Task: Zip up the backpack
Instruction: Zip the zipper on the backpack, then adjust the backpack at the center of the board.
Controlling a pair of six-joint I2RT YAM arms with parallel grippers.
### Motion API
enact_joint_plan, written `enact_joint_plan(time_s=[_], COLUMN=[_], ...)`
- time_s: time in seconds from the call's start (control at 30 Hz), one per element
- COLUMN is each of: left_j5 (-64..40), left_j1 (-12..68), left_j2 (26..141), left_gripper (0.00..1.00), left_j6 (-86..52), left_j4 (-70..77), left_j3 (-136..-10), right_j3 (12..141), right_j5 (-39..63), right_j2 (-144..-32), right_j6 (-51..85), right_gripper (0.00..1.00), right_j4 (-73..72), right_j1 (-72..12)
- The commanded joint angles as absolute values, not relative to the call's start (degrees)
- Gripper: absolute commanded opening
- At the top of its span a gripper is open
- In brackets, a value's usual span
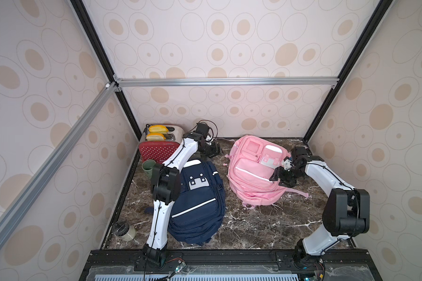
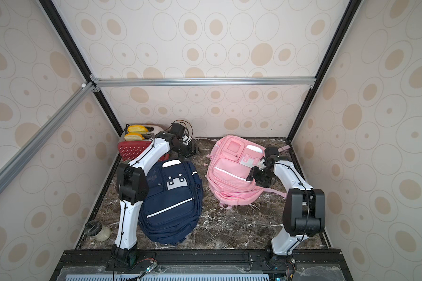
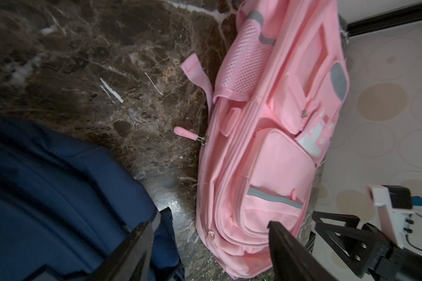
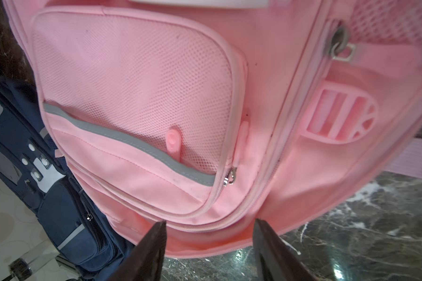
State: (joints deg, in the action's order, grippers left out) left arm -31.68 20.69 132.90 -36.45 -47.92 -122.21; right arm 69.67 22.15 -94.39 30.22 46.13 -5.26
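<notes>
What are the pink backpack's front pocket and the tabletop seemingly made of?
The front pocket: likely synthetic mesh fabric, matte; a fine grid weave shows. The tabletop: looks like polished dark marble or an imitation; white veins, glossy reflections.

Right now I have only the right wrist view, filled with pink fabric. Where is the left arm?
Observer: In both top views the left gripper is at the back of the table, between the red toaster and the pink backpack, apart from the bag.
Operator: Holding anything?
Observer: No. The left wrist view shows its fingers spread with nothing between them.
Operator: Any zipper pull hidden from me?
Observer: Yes, a pink zipper pull sticks out from the bag's side facing the navy backpack, over the table.
</notes>
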Motion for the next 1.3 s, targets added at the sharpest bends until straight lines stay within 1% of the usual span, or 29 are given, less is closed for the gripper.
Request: enact_joint_plan(time_s=[0.0, 0.1, 0.23, 0.4, 0.53, 0.7, 0.77, 0.87, 0.93, 1.0, 1.13, 1.17, 1.23, 1.27], left_j5=[-30.75, -30.70, -32.33, -29.23, -25.45, -26.68, -28.62, -29.17, -29.91, -30.07, -31.02, -31.57, -31.67, -31.75], left_j1=[21.35, 21.86, 22.98, 24.69, 24.70, 25.58, 25.76, 26.53, 27.34, 27.93, 28.24, 28.22, 28.22, 28.22], left_j2=[136.04, 138.96, 142.21, 143.02, 143.22, 143.61, 145.37, 146.46, 147.11, 148.24, 150.09, 150.49, 150.49, 149.94], left_gripper=[0.73, 0.73, 0.73, 0.73, 0.72, 0.70, 0.67, 0.59, 0.58, 0.51, 0.28, 0.21, 0.02, 0.00], left_j6=[-38.38, -40.64, -42.75, -38.79, -33.44, -29.53, -30.37, -30.90, -31.68, -32.79, -37.04, -37.54, -37.66, -37.40], left_j4=[-41.08, -34.77, -28.80, -26.42, -27.53, -24.27, -24.25, -23.32, -21.80, -21.09, -17.46, -17.17, -17.26, -17.19], left_j3=[-122.79, -123.55, -124.54, -124.56, -125.24, -126.98, -129.03, -129.21, -129.06, -130.19, -130.45, -130.66, -130.29, -129.53], right_j3=[67.27, 63.80, 62.54, 63.11, 62.78, 63.63, 64.30, 65.53, 66.34, 67.03, 67.42, 67.52, 67.94, 68.18], right_j5=[24.98, 24.93, 22.91, 20.88, 16.93, 16.88, 16.34, 15.22, 15.61, 16.07, 15.76, 15.48, 15.03, 14.58], right_j2=[-93.96, -94.60, -96.85, -101.02, -101.81, -103.64, -104.31, -105.02, -105.70, -106.32, -106.87, -107.03, -107.35, -107.65], right_j6=[35.93, 36.62, 32.39, 27.33, 22.24, 17.79, 16.14, 13.19, 11.69, 10.46, 9.54, 9.25, 8.96, 8.95], right_gripper=[0.62, 0.61, 0.60, 0.55, 0.54, 0.54, 0.53, 0.51, 0.50, 0.49, 0.48, 0.48, 0.48, 0.48], right_j4=[43.24, 41.04, 42.03, 43.53, 44.47, 44.47, 44.47, 44.41, 44.47, 44.58, 44.48, 44.48, 44.56, 44.56], right_j1=[-7.11, -7.03, -6.47, -4.18, -2.22, -1.12, -0.97, -0.62, -0.29, -0.27, -0.20, -0.25, -0.24, -0.24])
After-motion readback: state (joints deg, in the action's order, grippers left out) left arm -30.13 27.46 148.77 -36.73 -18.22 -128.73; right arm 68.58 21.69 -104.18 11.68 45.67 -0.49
